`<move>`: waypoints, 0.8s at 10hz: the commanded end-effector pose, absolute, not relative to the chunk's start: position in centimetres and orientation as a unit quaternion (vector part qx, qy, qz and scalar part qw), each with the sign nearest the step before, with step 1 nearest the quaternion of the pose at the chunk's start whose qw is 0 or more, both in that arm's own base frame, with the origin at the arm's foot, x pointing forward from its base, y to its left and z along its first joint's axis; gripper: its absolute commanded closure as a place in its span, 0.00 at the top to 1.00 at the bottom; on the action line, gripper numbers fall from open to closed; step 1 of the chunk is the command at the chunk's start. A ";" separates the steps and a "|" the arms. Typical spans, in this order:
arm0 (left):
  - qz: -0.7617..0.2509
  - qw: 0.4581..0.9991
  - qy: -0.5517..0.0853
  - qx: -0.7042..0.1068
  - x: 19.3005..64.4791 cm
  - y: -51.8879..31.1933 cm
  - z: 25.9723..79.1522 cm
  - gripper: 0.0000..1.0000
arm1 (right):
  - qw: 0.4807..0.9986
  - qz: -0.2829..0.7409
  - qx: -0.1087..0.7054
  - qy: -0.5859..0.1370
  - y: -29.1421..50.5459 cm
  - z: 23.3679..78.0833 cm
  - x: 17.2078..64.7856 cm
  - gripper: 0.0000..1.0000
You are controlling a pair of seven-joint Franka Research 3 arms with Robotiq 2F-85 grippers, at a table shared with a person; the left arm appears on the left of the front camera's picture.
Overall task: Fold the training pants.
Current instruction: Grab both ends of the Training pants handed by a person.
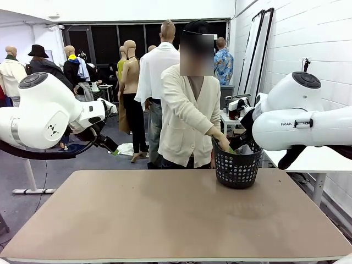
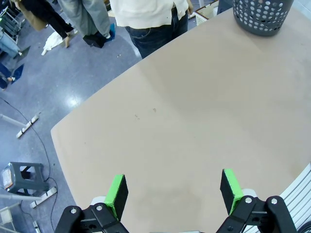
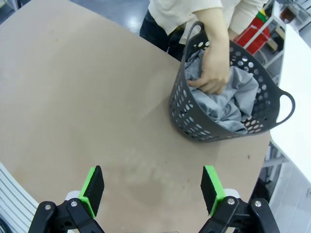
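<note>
The training pants (image 3: 234,103) lie bunched as light-grey cloth inside a dark perforated basket (image 3: 187,114) at the table's far right. A person in a cream cardigan (image 1: 184,118) reaches in, one hand (image 3: 213,74) gripping the cloth. My right gripper (image 3: 153,183) hangs open above the bare tabletop, short of the basket, with nothing between its green pads. My left gripper (image 2: 174,188) is open too, high over the table's left part and far from the basket (image 2: 262,19). In the front view both arms are raised at the sides, the left gripper (image 1: 108,143) above the table's left part.
The tan table (image 1: 165,220) is bare apart from the basket (image 1: 237,169) at its far right edge. A white table (image 1: 313,159) stands close on the right. Several mannequins stand behind the person, and a stool (image 2: 22,177) sits on the floor to the left.
</note>
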State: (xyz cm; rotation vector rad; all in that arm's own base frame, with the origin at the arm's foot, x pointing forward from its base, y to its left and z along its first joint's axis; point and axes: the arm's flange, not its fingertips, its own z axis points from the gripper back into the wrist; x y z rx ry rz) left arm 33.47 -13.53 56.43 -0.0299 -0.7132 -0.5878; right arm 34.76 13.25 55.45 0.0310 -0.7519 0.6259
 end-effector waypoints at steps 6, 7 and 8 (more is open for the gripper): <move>-0.283 0.896 -0.341 -0.021 33.5 -13.5 56.4 1.00 | 0.882 0.301 0.015 -0.362 13.3 55.5 34.8 1.00; -0.283 0.896 -0.341 -0.021 33.5 -13.5 56.4 1.00 | 0.882 0.301 0.015 -0.362 13.3 55.5 34.8 1.00; -0.283 0.896 -0.341 -0.021 33.5 -13.5 56.4 1.00 | 0.882 0.301 0.015 -0.362 13.3 55.5 34.8 1.00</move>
